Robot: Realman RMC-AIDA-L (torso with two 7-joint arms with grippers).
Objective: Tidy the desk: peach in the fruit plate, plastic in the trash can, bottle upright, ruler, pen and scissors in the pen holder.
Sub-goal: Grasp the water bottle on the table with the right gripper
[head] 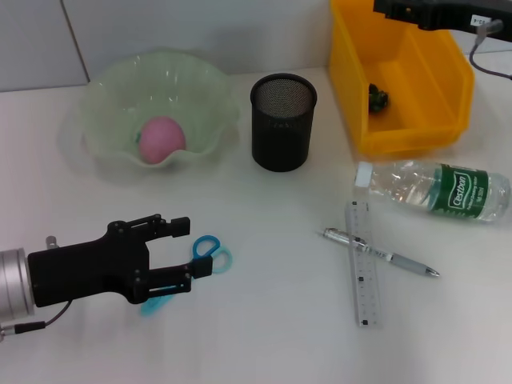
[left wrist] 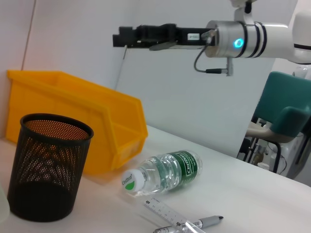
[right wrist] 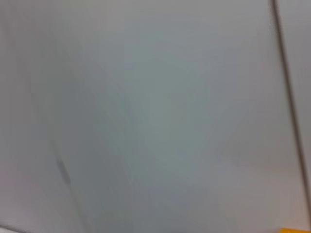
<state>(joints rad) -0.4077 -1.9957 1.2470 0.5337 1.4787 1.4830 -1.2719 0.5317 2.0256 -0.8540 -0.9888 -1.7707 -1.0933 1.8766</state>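
Note:
A pink peach [head: 162, 138] lies in the pale green fruit plate [head: 104, 96]. The black mesh pen holder [head: 283, 122] stands beside it. Blue scissors [head: 212, 250] lie flat on the desk. My left gripper [head: 190, 250] is open low over them, and its fingers hide the blades. The clear bottle [head: 436, 190] lies on its side with its white cap toward the holder. A silver pen [head: 381, 254] crosses a clear ruler [head: 361, 264]. A dark plastic scrap [head: 378, 98] sits in the yellow bin [head: 400, 128]. My right gripper [left wrist: 119, 39] hangs high above that bin.
The yellow bin [left wrist: 73, 121] stands to the right of the pen holder [left wrist: 46, 165], with the bottle [left wrist: 165, 172] lying in front of it. A white wall rises behind the desk. A teal chair [left wrist: 286, 121] stands beyond the desk's far edge.

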